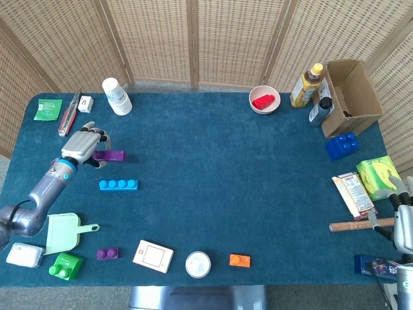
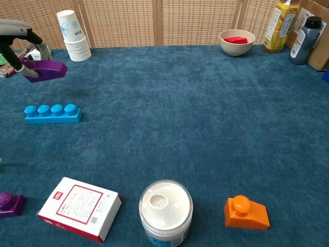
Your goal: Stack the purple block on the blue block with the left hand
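Left hand point(image 1: 80, 146) grips purple block point(image 1: 110, 155), lifted off counter. Blue block point(image 1: 118, 185) sits just below/toward robot, long axes roughly parallel. Right hand point(image 1: 401, 216) empty, fingers apart, far.

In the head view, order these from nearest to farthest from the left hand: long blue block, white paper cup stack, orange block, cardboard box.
1. Long blue block, just below the left hand.
2. White paper cup stack, above it.
3. Orange block, front edge.
4. Cardboard box, far right corner.

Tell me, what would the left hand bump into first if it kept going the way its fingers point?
The left hand points toward the far edge of the table. The cup stack stands closest to that line, perhaps slightly to one side, so it might pass by; height is unclear too.
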Controlling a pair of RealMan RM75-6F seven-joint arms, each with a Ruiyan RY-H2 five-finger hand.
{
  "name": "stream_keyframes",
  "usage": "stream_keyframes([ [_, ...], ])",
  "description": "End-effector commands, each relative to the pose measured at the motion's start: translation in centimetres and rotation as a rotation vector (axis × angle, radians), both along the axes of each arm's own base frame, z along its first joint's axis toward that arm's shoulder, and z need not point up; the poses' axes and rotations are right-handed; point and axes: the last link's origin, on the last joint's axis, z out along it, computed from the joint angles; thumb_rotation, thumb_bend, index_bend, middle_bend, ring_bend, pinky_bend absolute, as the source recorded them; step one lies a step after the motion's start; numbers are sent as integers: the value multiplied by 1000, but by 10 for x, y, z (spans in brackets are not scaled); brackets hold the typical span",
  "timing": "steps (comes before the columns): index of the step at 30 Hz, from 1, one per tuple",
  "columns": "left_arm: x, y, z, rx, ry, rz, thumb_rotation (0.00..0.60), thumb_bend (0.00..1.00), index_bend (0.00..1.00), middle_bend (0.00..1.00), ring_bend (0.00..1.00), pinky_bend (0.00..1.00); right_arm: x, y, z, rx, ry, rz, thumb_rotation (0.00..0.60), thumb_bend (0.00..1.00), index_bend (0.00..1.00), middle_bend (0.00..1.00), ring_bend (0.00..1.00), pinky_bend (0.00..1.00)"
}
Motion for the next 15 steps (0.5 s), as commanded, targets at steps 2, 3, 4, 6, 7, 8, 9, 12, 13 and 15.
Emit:
stream_keyframes([
  [2, -4, -20, 16, 22, -4, 21, 600, 360, 607, 301, 205, 0, -1, -1, -1, 3, -4, 2, 600, 287, 369, 179, 0, 66],
  [3, -3, -24, 16, 18, -6, 25, 600, 360, 607, 300, 205, 0, -2, -1, -1, 4, -6, 3, 600, 287, 369, 179, 0, 65],
  [4, -3, -26, 17, 15, -7, 28, 600, 360, 606, 300, 205, 0, -2, -1, -1, 5, -7, 3, 600, 288, 369, 179, 0, 65],
  [6, -3, -35, 16, 1, -14, 40, 600, 360, 607, 298, 205, 0, -3, -2, -1, 7, -9, 5, 600, 288, 370, 179, 0, 65],
  [7, -4, -38, 15, -8, -17, 47, 600, 360, 607, 298, 205, 0, -3, -2, -1, 8, -11, 6, 600, 287, 370, 179, 0, 65],
  [8, -4, -42, 14, -17, -18, 53, 600, 361, 607, 297, 205, 0, -3, -2, -1, 8, -13, 7, 600, 286, 370, 179, 0, 65],
  [9, -4, -44, 13, -25, -19, 58, 600, 361, 606, 296, 204, 0, -4, -2, -1, 9, -14, 8, 600, 287, 369, 179, 0, 65],
  [12, -4, -51, 9, -47, -14, 65, 600, 361, 606, 294, 204, 0, -5, -2, -1, 8, -16, 6, 600, 288, 370, 179, 0, 66],
  [13, -4, -53, 8, -55, -11, 67, 600, 360, 606, 293, 204, 0, -5, -1, -1, 7, -17, 5, 600, 288, 370, 179, 0, 66],
  [15, -5, -57, 5, -67, -8, 71, 600, 360, 606, 293, 204, 0, -6, 0, 0, 7, -19, 2, 600, 287, 369, 179, 0, 66],
])
